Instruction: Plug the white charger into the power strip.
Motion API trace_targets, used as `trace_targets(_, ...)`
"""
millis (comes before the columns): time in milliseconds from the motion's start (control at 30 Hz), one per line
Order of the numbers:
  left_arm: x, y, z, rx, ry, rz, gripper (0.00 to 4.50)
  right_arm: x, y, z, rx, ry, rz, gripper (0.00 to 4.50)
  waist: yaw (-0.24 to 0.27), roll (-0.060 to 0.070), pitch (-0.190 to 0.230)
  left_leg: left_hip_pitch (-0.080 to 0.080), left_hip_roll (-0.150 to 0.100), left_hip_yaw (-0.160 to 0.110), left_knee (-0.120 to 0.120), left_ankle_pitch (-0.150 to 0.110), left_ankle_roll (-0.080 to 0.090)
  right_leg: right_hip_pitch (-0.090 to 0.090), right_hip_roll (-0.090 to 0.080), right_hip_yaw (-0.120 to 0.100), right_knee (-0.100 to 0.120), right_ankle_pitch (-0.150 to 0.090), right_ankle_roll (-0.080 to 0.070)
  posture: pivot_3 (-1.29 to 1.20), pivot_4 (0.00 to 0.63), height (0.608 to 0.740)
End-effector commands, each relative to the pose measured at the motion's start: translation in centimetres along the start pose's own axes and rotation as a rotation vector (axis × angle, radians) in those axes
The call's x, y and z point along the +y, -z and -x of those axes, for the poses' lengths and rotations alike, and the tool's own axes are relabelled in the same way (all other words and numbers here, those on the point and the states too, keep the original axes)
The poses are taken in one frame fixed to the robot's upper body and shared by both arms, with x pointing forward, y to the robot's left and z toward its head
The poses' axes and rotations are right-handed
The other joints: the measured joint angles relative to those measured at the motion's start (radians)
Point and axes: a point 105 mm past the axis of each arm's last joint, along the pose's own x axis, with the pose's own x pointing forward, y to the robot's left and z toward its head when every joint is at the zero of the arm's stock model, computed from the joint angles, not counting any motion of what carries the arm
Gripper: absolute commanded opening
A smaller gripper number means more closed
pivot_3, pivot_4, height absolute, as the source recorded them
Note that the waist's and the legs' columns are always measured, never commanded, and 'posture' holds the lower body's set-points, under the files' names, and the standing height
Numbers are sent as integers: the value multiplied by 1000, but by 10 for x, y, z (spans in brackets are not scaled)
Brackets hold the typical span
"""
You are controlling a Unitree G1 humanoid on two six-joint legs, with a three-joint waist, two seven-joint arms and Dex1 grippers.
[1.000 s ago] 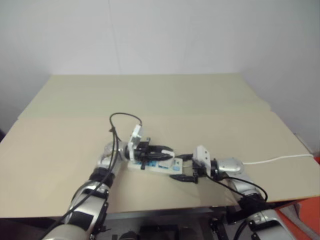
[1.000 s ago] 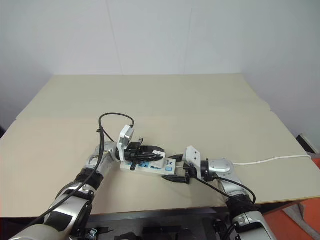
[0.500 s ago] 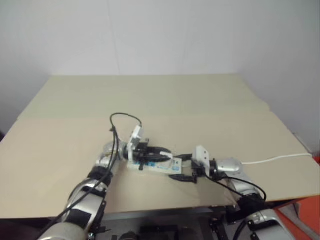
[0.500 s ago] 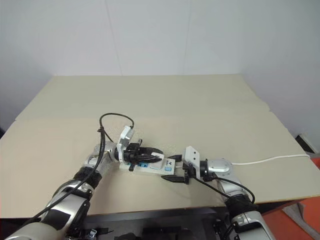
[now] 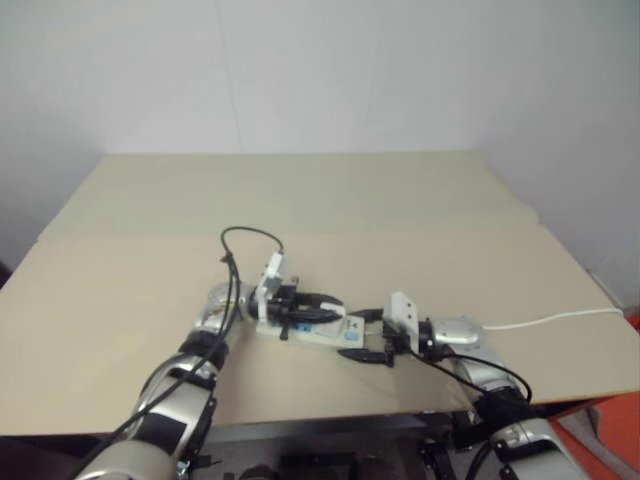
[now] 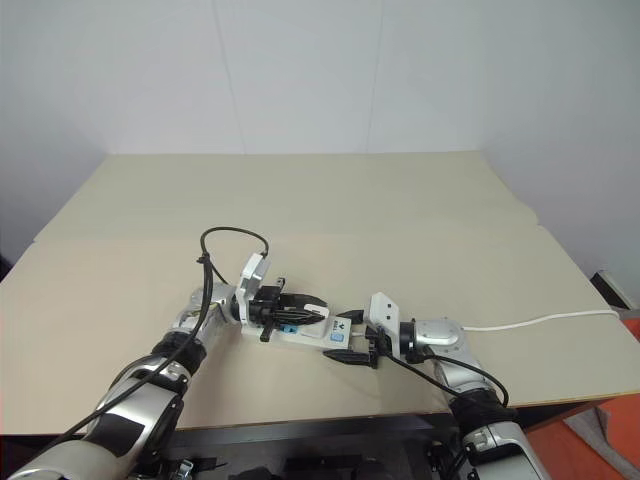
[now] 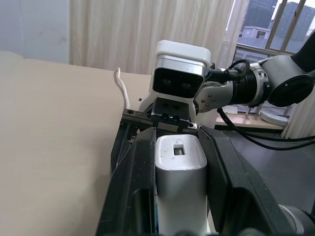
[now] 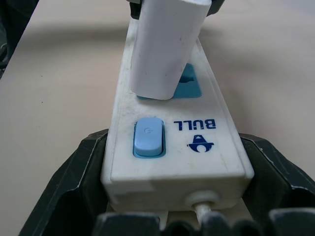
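One "BULL" mark (power strip (image 8: 167, 142))

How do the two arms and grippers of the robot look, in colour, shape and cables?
Both arms are of silver-grey metal with black joint rings. Each ends in a white blocky mount. The left gripper and the right gripper each have two long black fingers. A thin black cable loops above the left wrist, and another black cable hangs along the right forearm.

The white charger (image 8: 165, 46) stands tilted on a blue socket of the long white power strip (image 8: 177, 147), lower centre of the head view.
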Motion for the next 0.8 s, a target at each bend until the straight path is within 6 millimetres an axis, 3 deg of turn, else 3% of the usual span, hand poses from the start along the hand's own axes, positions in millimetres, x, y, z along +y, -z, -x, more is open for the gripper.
trace_targets(33, -2, 8, 23, 90, -39, -8, 1001, 12, 7, -8, 33, -63, 5, 3439, -1, 0, 0, 1, 0, 0, -1, 0, 0, 0, 0, 0, 0, 0, 0, 0, 150, 740)
trace_targets(300, -5, 14, 40, 206, -38, -31, 1001, 13, 6, -11, 26, -71, 6, 3439, -11, 0, 0, 2, 1, 0, -4, 0, 0, 0, 1, 1, -1, 0, 0, 0, 150, 740)
trace_targets(533, -6, 24, 38, 288, -2, -66, 1001, 15, 7, -12, 28, -73, 6, 3439, -10, 0, -1, 3, 1, 0, -4, 0, 0, 2, 1, 1, -1, 0, 0, 0, 150, 740)
trace_targets(800, -13, 47, 43, 416, 35, -48, 1001, 16, 9, -11, 33, -68, 0, 3439, -6, 0, -14, 5, 1, 0, -4, 0, 0, 3, 1, 1, -2, 0, 0, 0, 150, 740)
